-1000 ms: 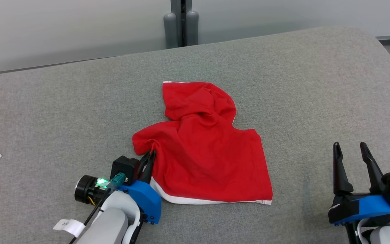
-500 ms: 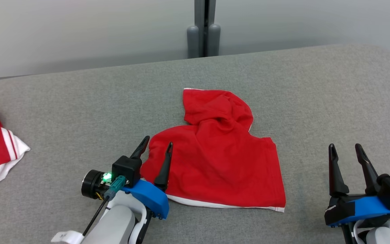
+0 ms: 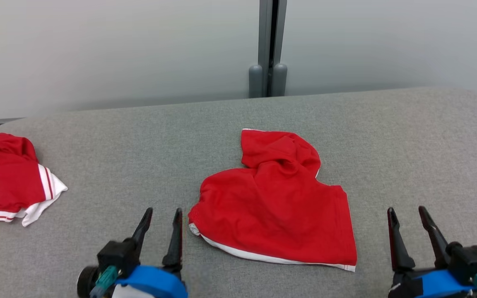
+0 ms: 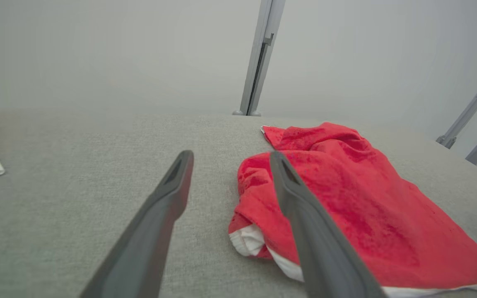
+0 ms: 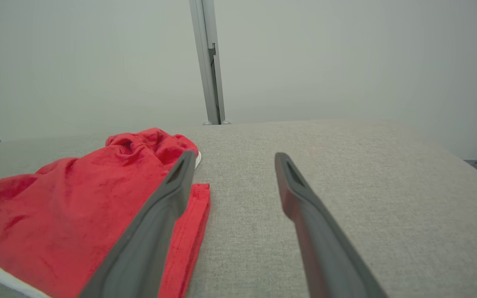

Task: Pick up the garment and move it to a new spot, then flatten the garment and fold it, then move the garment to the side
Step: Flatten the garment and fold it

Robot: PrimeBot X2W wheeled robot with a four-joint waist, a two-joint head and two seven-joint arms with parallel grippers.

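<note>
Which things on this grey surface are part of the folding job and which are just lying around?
For the job: red garment, mid-surface; left end effector and right end effector, both open.
Lying about: red-and-white cloth at the far left; grey post behind.

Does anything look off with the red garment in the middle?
Yes. The red garment lies rumpled, not flat: its far part is bunched in folds, and its near left corner is rolled up, showing white hem.

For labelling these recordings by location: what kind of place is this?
Probably a robot lab or test room: a wide grey fabric-covered table, a bare pale partition wall with a grey metal post, and a red garment lying on it.
</note>
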